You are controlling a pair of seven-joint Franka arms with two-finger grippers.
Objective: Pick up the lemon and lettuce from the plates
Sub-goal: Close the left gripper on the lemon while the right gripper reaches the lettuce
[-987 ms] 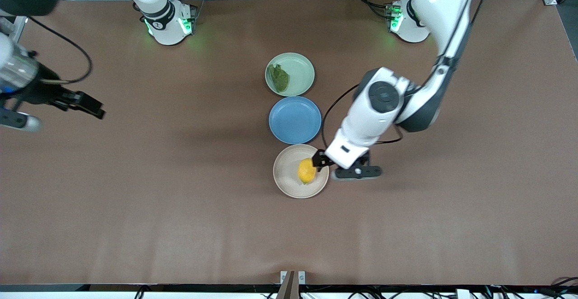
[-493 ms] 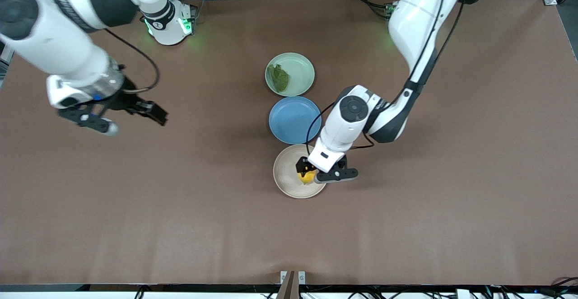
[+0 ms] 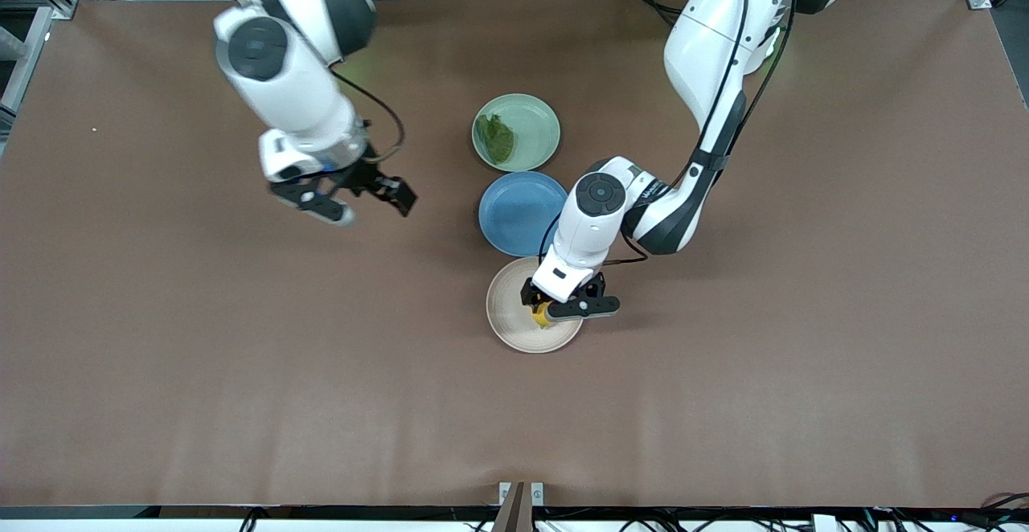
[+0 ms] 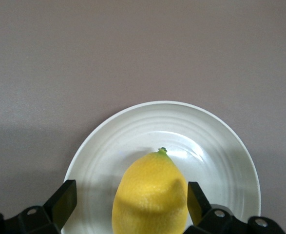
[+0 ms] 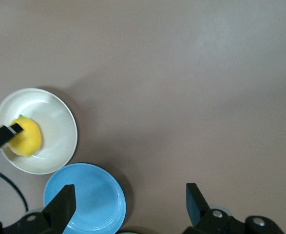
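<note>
Surface, front view: brown surface (image 3: 723, 403) with three plates in a row down the middle.
Mint plate, front view: the mint green plate (image 3: 532, 123) is farthest from the front camera, and the lettuce (image 3: 495, 138) lies on it, at the rim toward the right arm's end.
Blue plate, front view: the blue plate (image 3: 518, 218) sits between the other two.
Beige plate, front view: the beige plate (image 3: 508, 317) is nearest the front camera, and the lemon (image 3: 540, 316) rests on it.
Left gripper, front view: the left gripper (image 3: 545, 307) is down at the lemon on the beige plate.
Right gripper, front view: the right gripper (image 3: 363, 204) hangs over bare surface, toward the right arm's end from the plates, holding nothing.
Left wrist view: the lemon (image 4: 151, 197) sits on the plate (image 4: 220, 141) between the two fingers (image 4: 61, 202). The jaws are wide, one finger on each side, and a gap shows only on the left side.
Right wrist view: the fingers (image 5: 60, 207) are spread wide with nothing between them. Below lie the beige plate (image 5: 60, 141) with the lemon (image 5: 26, 138), and just beside it the blue plate (image 5: 91, 192).
</note>
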